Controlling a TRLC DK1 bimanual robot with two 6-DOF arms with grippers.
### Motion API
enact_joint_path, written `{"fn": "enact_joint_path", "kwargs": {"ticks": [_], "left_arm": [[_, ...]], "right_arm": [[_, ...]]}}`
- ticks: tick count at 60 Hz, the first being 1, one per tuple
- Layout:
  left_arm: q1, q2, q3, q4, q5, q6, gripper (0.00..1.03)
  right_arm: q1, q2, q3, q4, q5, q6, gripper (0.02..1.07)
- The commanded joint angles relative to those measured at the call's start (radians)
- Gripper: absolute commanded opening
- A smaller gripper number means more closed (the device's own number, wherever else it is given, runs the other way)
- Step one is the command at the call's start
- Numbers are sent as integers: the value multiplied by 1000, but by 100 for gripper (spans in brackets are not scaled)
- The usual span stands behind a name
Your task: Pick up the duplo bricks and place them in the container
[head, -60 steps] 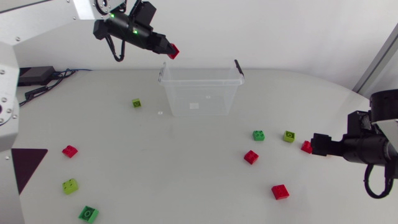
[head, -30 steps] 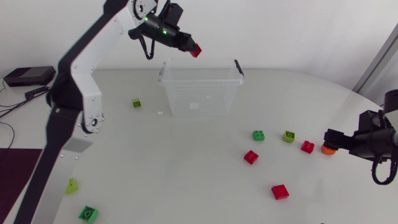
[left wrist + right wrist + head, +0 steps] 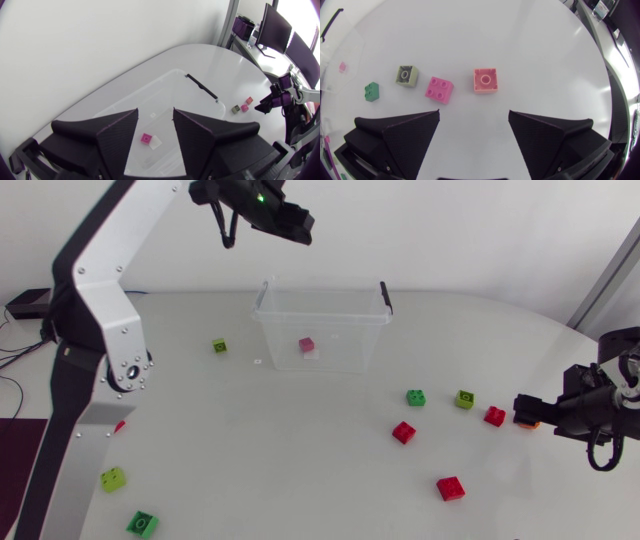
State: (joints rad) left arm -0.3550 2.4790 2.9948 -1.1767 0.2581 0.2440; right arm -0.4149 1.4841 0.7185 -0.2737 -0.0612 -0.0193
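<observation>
While the left gripper (image 3: 155,116) hangs above the container (image 3: 322,308), fingers (image 3: 120,135) apart, the right gripper (image 3: 474,114), likewise spread, probably sits low.

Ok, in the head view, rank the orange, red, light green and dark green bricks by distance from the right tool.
1. Orange brick, just ahead of the right tool.
2. Red brick, next inward.
3. Light green brick, beyond it.
4. Dark green brick, farthest in.

Overhead head view, 2 downward wrist views, all showing container (image 3: 345,340)
</observation>
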Motion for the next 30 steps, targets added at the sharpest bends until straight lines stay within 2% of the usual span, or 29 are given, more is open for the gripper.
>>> {"fn": "enact_joint_path", "kwargs": {"ticks": [1,8,12,14,18,27,30], "left_arm": [[30,-22,-13,-64,24,-54,51],[51,-45,-13,-156,67,-121,51],[68,-80,-79,-181,78,-167,52],[80,-117,-143,-186,78,-195,57],[90,-126,-151,-210,78,-209,62],[99,-218,-303,-228,41,-219,66],[90,-249,-358,-224,-3,-216,66]], "right_arm": [[-1,22,16,24,18,-18,102],[-16,47,16,53,24,-30,102],[-21,73,18,79,24,-45,102],[-21,93,21,94,29,-61,102],[-27,122,35,110,35,-76,102],[-45,183,81,120,34,-100,101],[-48,193,88,131,31,-116,98]]}}
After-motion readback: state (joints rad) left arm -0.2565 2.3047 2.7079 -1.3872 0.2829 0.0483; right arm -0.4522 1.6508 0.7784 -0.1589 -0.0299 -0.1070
